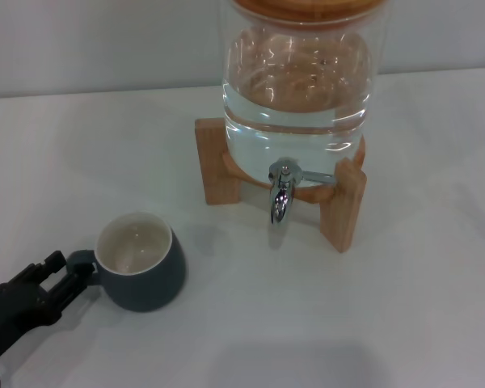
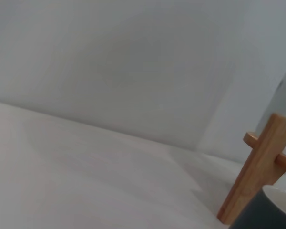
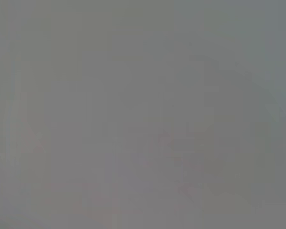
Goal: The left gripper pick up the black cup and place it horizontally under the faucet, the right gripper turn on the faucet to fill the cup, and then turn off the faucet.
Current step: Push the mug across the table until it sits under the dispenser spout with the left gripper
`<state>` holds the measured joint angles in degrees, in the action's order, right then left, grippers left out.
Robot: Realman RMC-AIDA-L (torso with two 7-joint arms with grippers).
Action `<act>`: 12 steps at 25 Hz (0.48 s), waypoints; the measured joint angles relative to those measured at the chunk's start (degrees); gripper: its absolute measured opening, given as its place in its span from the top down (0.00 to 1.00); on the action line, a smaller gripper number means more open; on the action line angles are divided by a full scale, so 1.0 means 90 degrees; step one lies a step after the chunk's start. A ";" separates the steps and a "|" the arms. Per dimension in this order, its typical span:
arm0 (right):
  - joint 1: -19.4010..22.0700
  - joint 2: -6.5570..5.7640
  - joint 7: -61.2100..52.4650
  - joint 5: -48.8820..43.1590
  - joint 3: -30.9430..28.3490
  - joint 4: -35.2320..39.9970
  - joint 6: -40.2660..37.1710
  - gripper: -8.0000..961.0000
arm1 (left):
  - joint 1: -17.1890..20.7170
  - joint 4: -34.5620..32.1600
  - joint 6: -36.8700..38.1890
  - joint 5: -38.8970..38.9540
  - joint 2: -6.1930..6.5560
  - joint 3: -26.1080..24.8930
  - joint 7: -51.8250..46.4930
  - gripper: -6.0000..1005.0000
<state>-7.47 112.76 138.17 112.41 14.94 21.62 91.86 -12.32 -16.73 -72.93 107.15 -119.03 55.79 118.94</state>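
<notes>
The black cup [image 1: 143, 271] stands upright on the white table at the front left, cream inside showing, its loop handle pointing left. My left gripper [image 1: 71, 270] reaches in from the lower left corner and is open at that handle. The chrome faucet [image 1: 281, 192] sticks out from the front of the glass jar [image 1: 299, 89], to the right of the cup and farther back, spout down. In the left wrist view the cup's rim [image 2: 271, 210] shows beside a wooden leg. My right gripper is out of view; its wrist view shows only plain grey.
The jar holds water, has a wooden lid, and rests on a wooden stand [image 1: 343, 206] with upright legs. White table [image 1: 404, 323] surrounds the stand, with a pale wall behind.
</notes>
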 joint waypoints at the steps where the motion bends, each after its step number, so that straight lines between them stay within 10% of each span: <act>1: 0.0000 0.0001 0.0000 0.0001 0.0000 0.0000 -0.0001 0.15 | 0.0029 -0.0065 0.0012 0.0018 -0.0014 -0.0005 -0.0011 0.35; 12: 0.0018 0.0022 0.0009 0.0001 -0.0006 0.0000 -0.0002 0.15 | 0.0090 -0.0459 0.0249 0.0032 -0.0027 0.0020 -0.0008 0.41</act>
<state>-7.30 112.95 138.25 112.42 14.88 21.62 91.84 -11.51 -20.86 -70.68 107.43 -119.27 55.97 118.86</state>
